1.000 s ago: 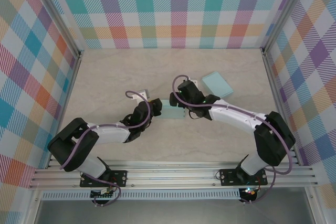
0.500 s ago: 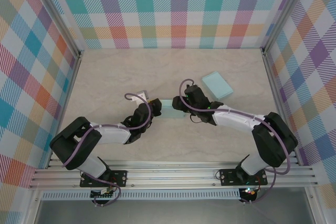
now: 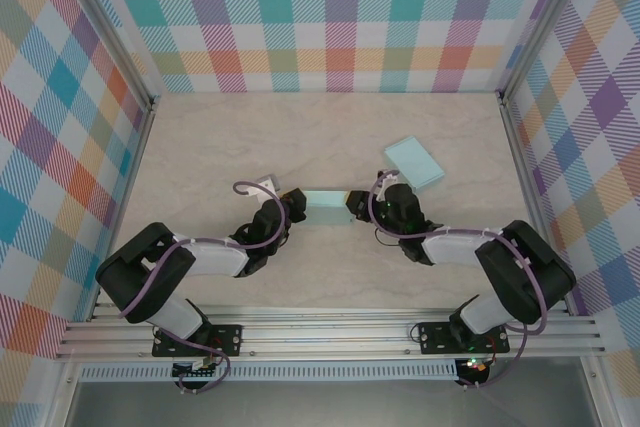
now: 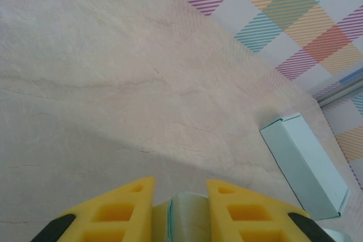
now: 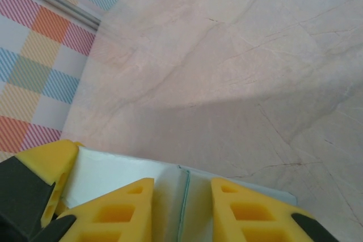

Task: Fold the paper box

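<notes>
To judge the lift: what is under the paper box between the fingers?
The marbled table lies around the paper box; the patch beneath is hidden by the box, so contact cannot be told.

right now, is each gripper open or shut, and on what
left gripper: jaws closed on one end of the paper box.
right gripper: jaws closed on the other end of the paper box.

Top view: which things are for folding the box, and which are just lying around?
For the job: paper box, pinched between the left hand and right hand.
Just lying about: other pale blue box, farther back on the right, with neither hand touching it.
</notes>
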Tool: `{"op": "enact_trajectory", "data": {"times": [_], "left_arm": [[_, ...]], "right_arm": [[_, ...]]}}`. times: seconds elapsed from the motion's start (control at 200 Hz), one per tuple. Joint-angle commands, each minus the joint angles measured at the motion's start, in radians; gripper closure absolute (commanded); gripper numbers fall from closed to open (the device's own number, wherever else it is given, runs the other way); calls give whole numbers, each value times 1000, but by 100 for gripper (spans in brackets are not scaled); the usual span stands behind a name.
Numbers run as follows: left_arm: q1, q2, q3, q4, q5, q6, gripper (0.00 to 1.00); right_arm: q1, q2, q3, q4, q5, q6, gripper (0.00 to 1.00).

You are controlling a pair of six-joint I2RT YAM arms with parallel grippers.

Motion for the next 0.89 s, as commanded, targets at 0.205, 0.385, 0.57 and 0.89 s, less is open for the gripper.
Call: {"op": "enact_trajectory", "data": {"times": [0.205,0.385,0.57,0.89], "left_arm": [[21,50,-117,-292,17,-35,100],[50,53,-155,-253,52,-48,100],[56,43,-152,-199,112,7,100],[65,-122,-80,-360,123,112,100]], "right_arm": [[-42,118,-113,73,-71,75,87],[-66,220,-128,179,-105,108,95],[-66,303,-121,219,-130,110,93],[-66,122,-18,-69,-105,-9,80]]}}
